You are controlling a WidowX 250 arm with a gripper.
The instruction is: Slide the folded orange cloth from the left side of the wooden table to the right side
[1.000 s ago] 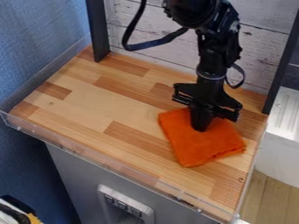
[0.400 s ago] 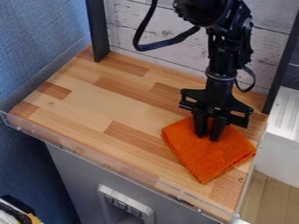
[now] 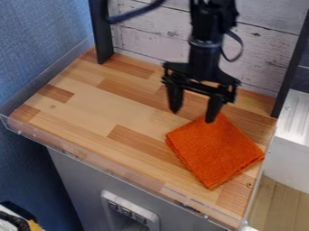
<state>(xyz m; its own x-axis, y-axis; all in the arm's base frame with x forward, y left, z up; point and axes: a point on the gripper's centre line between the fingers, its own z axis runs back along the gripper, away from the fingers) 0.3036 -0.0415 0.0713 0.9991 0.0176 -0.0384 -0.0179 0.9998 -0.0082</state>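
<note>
Hanging with the black two-finger gripper (image 3: 192,116) over the far right part of the pale-and-brown wooden block tabletop (image 3: 91,106), and pointing downward. Spreading the fingers well apart, released, with the left tip over bare wood and the right tip at the far corner of the square, folded orange cloth (image 3: 215,151); leaving unclear any contact at that corner. Bearing this cloth flat on the right part of the tabletop, turned cornerwise, with one corner pointing toward the near edge and another reaching close to the right edge. Showing mixed light and darker wooden strips across the surface, with a small round knot (image 3: 52,107) at left and another (image 3: 249,185) at near right. Running a clear plastic guard (image 3: 102,169) along the near edge. Rising at the far side into a wall of whitewashed planks (image 3: 265,58), between a black upright post (image 3: 101,36) at left and a second black post (image 3: 292,67) at right. Looping a black cable (image 3: 136,13) beside the arm at upper left. Bordering on a blue textured wall (image 3: 42,40) at left. Dropping below the near edge to a grey cabinet front (image 3: 78,180) with a pale rectangular panel (image 3: 105,200). Adjoining a white ridged surface (image 3: 292,115) at right, above light wooden flooring (image 3: 278,203).
</note>
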